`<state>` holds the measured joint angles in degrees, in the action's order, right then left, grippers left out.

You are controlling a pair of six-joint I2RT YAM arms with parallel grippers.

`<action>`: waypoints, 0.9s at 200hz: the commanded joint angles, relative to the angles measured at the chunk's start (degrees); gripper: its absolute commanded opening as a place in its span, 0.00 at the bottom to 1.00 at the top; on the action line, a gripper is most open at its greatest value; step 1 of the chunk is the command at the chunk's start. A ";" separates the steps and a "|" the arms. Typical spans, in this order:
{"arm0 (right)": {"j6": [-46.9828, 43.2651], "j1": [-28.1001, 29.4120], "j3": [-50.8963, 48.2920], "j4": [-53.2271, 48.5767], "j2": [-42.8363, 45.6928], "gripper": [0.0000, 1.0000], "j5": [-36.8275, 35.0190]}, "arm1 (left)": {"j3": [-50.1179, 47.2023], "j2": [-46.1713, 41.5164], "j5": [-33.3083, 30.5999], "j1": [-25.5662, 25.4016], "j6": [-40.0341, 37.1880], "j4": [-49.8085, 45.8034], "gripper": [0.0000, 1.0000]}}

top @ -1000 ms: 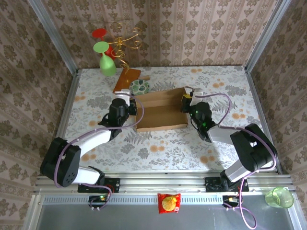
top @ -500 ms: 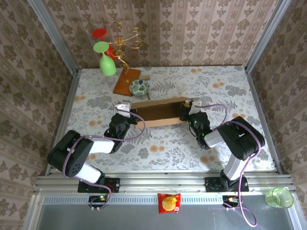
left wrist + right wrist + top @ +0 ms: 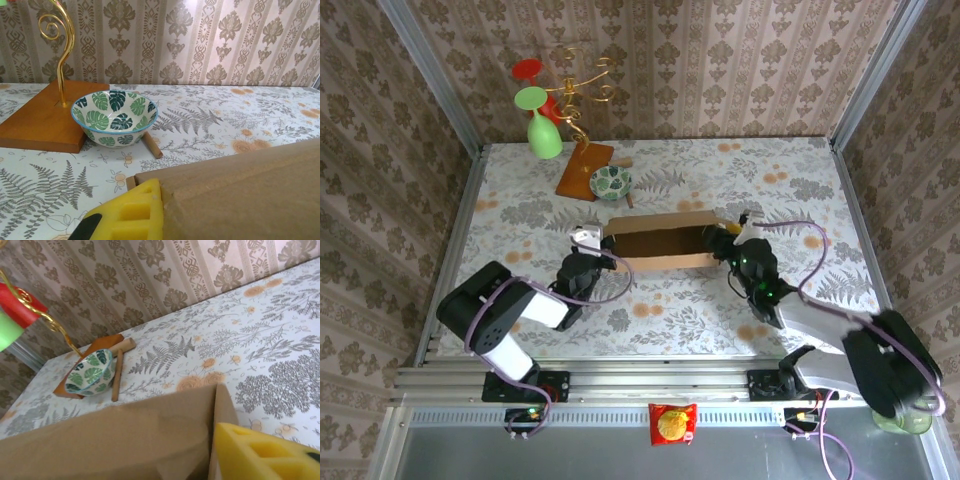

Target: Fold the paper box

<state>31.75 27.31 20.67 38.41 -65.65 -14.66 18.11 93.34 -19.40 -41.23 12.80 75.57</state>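
Paper box [image 3: 660, 243] between left hand [image 3: 603, 250] and right hand [image 3: 720, 239]

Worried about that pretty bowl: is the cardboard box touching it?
Apart. The left wrist view shows bare tabletop between the leaf-print bowl and the paper box.

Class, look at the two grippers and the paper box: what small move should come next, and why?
Probably finish letting go of both ends. The left gripper sits at the paper box's left end, the right gripper at its right end, and cardboard lies against a yellow finger in each wrist view.
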 commanded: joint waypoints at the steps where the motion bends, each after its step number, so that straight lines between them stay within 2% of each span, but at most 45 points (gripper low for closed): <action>1: 9.02 0.38 -0.54 -18.74 8.61 0.59 0.12 | -1.32 3.74 -2.67 -2.46 -0.05 -2.97 0.00; 57: 28.30 1.32 -5.24 -40.44 31.64 0.56 6.67 | -0.58 6.49 -8.83 -7.52 -1.72 -2.46 0.00; 100: 42.00 5.57 -7.99 -46.46 45.43 0.57 6.28 | 0.23 9.81 -12.77 -10.92 -2.59 -2.36 0.00; 137: 48.48 7.71 -7.75 -43.22 43.94 0.60 5.50 | 0.65 11.68 -15.01 -12.79 -2.43 -2.36 0.00; 180: 54.17 8.46 -7.45 -32.52 33.41 0.59 6.22 | 1.05 13.10 -16.40 -14.21 -1.29 -2.29 0.00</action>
<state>80.20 35.22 12.95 -1.30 -27.77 -8.14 19.22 104.38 -34.57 -54.48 10.70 79.07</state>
